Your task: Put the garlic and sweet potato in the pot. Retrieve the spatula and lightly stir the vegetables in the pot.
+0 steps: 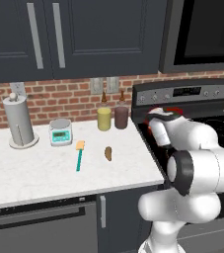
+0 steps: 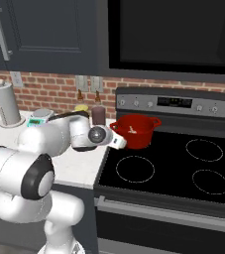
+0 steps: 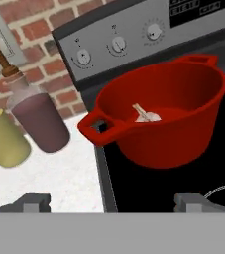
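Observation:
The red pot (image 3: 173,144) stands on the stove's back left burner, and the pale garlic (image 3: 146,116) lies inside it. My gripper (image 3: 114,203) hovers just in front of the pot's near handle, open, its fingertips (image 3: 34,202) wide apart with nothing between them. From the right base view the gripper (image 2: 120,143) sits left of the pot (image 2: 140,140), with the garlic (image 2: 132,131) showing inside. On the white counter lie the tan-brown sweet potato (image 1: 108,153) and, to its left, the teal-handled spatula (image 1: 79,154) with its yellow-orange head pointing toward the wall.
A yellow jar (image 1: 104,119) and a maroon jar (image 1: 121,117) stand at the brick wall beside the stove (image 2: 173,173). A small scale (image 1: 60,132) and a paper towel holder (image 1: 19,121) sit further left on the counter.

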